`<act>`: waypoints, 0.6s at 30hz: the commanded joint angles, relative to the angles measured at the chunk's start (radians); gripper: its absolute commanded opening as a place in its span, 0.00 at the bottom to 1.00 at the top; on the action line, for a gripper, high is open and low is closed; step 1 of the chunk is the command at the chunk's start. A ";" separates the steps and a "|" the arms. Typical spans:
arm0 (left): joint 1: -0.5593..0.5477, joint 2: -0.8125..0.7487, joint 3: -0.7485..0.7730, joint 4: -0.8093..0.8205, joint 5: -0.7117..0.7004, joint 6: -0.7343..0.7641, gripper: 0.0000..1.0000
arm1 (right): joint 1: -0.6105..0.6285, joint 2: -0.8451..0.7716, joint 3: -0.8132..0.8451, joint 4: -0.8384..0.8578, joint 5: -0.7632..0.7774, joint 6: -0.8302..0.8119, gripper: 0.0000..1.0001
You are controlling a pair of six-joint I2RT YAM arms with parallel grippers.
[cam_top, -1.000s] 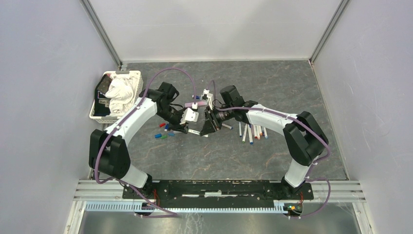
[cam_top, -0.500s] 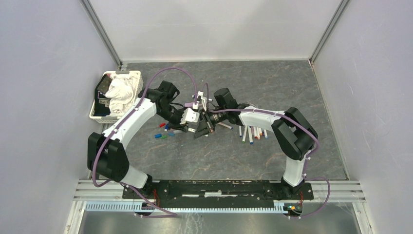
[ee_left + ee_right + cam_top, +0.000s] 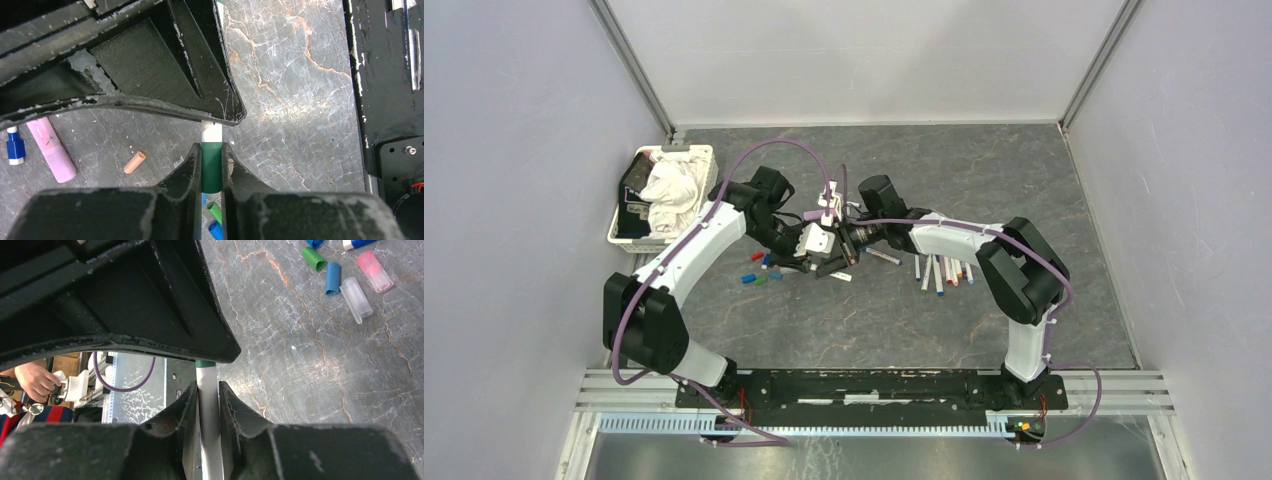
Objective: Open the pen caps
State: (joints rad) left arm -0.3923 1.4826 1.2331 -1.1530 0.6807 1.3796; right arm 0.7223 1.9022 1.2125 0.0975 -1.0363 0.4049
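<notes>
My left gripper is shut on the dark green pen cap of a white marker. The marker's barrel runs from the cap under the right gripper. My right gripper is shut on that white barrel, and the green cap's edge shows just beyond its fingertips. In the top view the two grippers meet nose to nose, left and right, well above the table. Loose caps lie on the table: orange, pink, green, blue and clear.
A row of several white markers lies to the right of the grippers, with one more marker nearer them. A small pile of loose caps lies to the left. A white basket holding cloth stands at the far left.
My right gripper has moved left, up against the left gripper. The left gripper has barely moved.
</notes>
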 commanded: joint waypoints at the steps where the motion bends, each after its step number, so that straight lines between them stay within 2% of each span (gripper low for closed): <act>1: -0.008 -0.031 0.037 -0.022 0.009 -0.014 0.02 | 0.006 0.015 0.047 0.041 -0.012 0.018 0.19; 4: -0.008 -0.031 0.036 -0.016 -0.015 -0.016 0.02 | 0.005 0.013 0.039 0.027 -0.015 0.004 0.01; 10: -0.002 -0.008 0.050 -0.005 -0.188 -0.032 0.02 | -0.012 -0.023 -0.002 -0.089 0.005 -0.105 0.00; 18: 0.164 0.026 0.111 -0.015 -0.279 0.049 0.02 | -0.086 -0.132 -0.160 -0.152 0.026 -0.200 0.00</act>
State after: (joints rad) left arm -0.3428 1.5013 1.2888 -1.1584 0.5491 1.3823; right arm 0.6910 1.8362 1.1423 0.0643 -0.9974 0.2768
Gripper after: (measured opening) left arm 0.182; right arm 0.080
